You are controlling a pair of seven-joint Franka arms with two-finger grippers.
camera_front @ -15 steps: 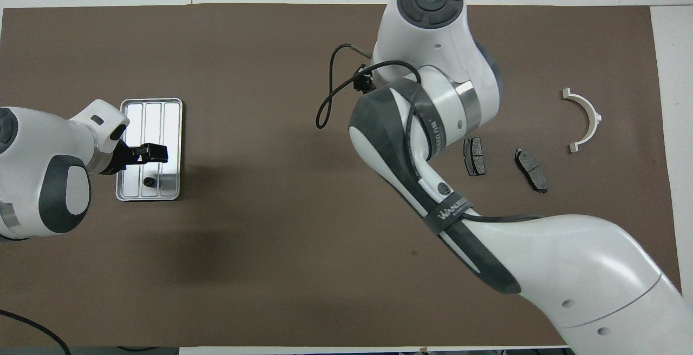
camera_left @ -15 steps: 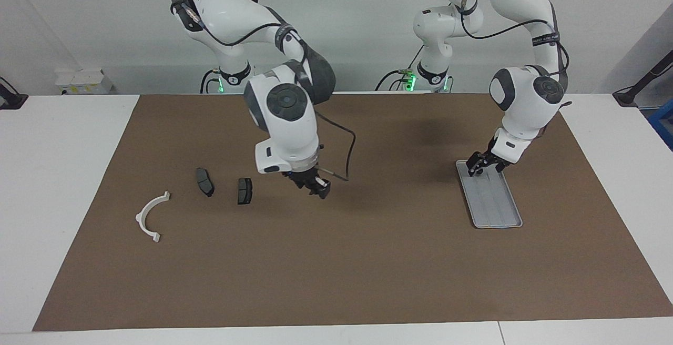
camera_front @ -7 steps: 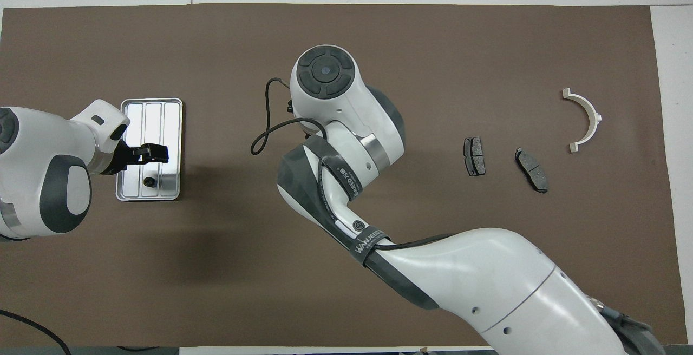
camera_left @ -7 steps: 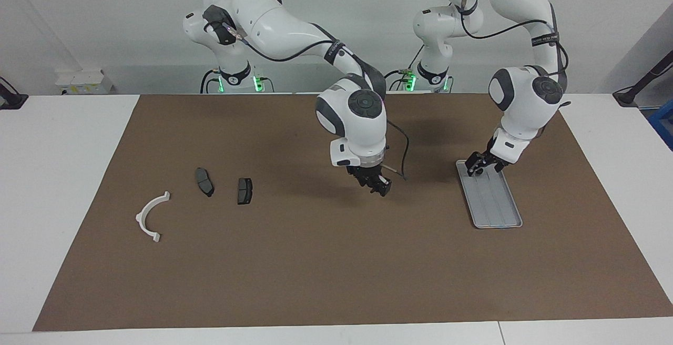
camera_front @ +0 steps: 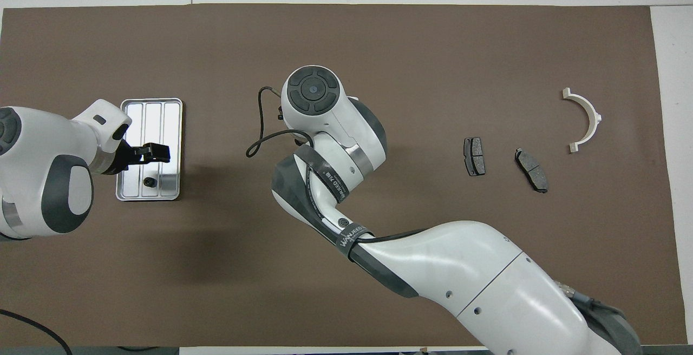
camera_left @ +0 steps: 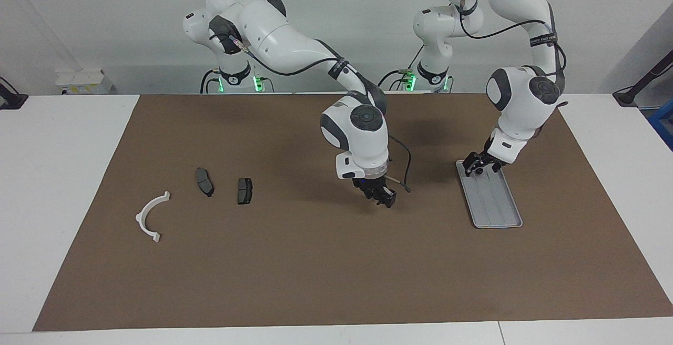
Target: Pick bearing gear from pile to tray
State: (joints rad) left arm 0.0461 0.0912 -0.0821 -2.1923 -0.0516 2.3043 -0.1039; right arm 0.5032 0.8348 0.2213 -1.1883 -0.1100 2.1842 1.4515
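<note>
The silver tray (camera_left: 497, 205) (camera_front: 153, 117) lies toward the left arm's end of the brown mat. One small black round bearing gear (camera_front: 147, 182) rests in its end nearer to the robots. My left gripper (camera_left: 479, 167) (camera_front: 154, 153) hangs open just over that end. The pile shows a white arc (camera_left: 141, 216) (camera_front: 593, 117) and two dark pads (camera_left: 204, 181) (camera_front: 474, 156) toward the right arm's end. My right gripper (camera_left: 382, 196) hovers low over bare mat between the pads and the tray. Its own wrist hides it in the overhead view. Whether it carries anything I cannot make out.
The brown mat (camera_left: 315, 271) covers most of the white table. A black cable (camera_left: 406, 174) loops out from the right wrist.
The right arm has swung from beside the dark pads toward the tray's end of the mat and sunk a little. The left gripper stays over the tray.
</note>
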